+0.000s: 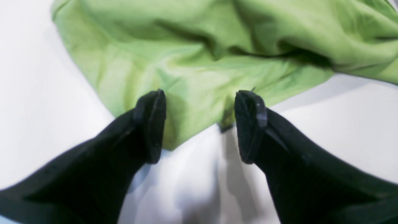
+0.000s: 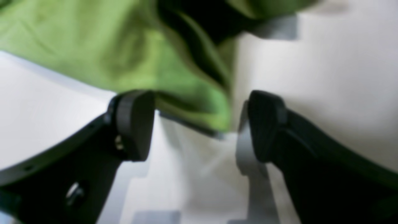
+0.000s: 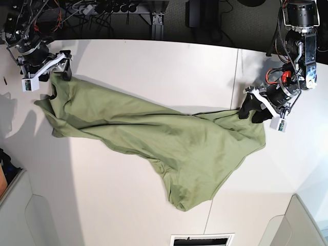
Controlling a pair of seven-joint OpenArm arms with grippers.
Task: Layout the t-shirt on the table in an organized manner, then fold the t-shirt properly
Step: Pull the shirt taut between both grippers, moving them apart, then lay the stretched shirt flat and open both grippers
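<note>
Overhead, white table [image 3: 154, 66] (seamed) under t-shirt [image 3: 174, 138].

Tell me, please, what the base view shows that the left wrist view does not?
Only the base view shows the whole t-shirt lying rumpled across the table, with the right gripper at its far end. Only the left wrist view shows the left gripper open, a cloth corner lying between its fingers. Both show the green shirt on the white tabletop.
</note>
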